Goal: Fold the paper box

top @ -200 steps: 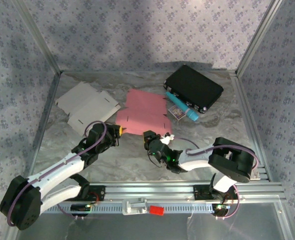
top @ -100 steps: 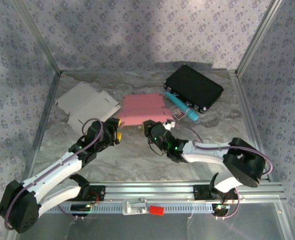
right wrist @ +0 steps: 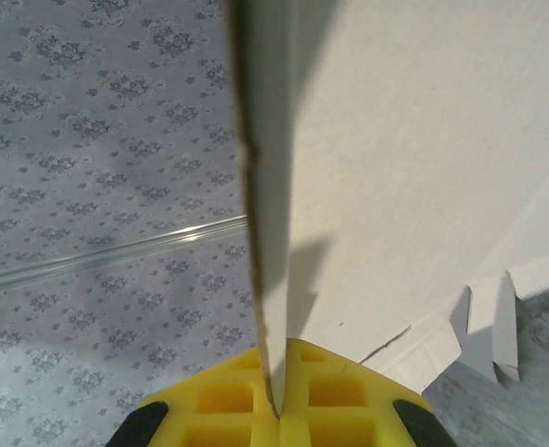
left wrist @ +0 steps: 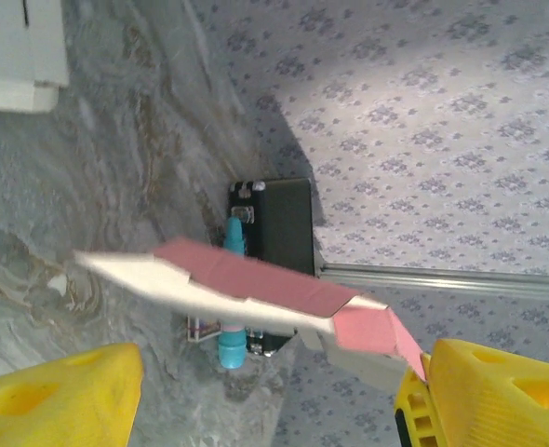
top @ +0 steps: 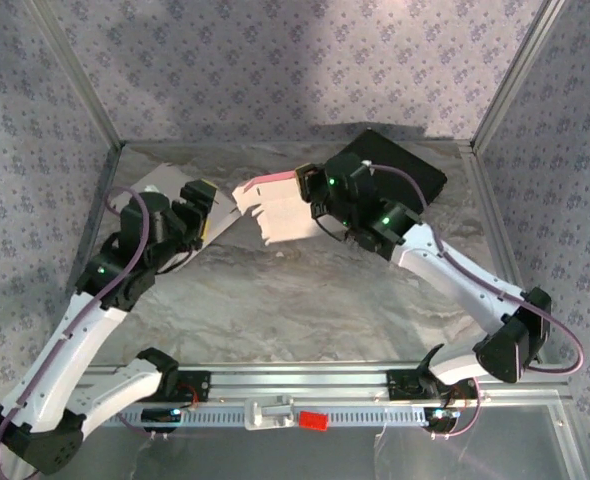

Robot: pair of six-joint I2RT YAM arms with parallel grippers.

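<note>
My right gripper (top: 315, 198) pinches one edge of the pink paper box (top: 280, 215), held above the table (top: 305, 300) at upper centre of the overhead view, while my left gripper (top: 201, 206) gapes empty just left of it.

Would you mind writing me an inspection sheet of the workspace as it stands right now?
Surface: grey marbled table, no spills seen.
Job's things: pink paper box, mostly flat, held up off the table by one edge.
Clutter: white cardboard blank lying flat; black case at the far right; teal pen beside the case.
Grippers: right gripper shut on the pink paper box's edge; left gripper open, holding nothing, facing the box.
Cables: purple cables run along both arms, no snag seen.
Surroundings: patterned fabric walls, aluminium frame.
</note>
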